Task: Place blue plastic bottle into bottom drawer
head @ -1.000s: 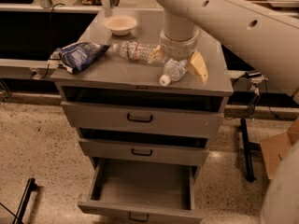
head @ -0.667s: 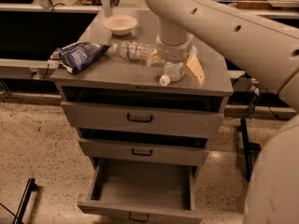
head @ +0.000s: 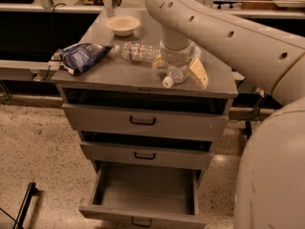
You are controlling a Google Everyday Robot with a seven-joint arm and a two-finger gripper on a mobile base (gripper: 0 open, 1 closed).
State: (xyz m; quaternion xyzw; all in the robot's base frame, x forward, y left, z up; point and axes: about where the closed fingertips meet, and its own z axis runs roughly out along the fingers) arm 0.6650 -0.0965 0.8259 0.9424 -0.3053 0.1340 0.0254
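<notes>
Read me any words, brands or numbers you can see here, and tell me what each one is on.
No text here can be read.
Slim bottle: the print on its red-banded label is too blurred to read.
Blue bag: its pale markings are too blurred to read.
Blue plastic bottle: its label is hidden under the gripper, which is down over it on the cabinet top.

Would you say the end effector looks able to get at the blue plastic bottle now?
Likely yes: the end effector sits directly over the blue plastic bottle on the cabinet top, and nothing lies between them.
</notes>
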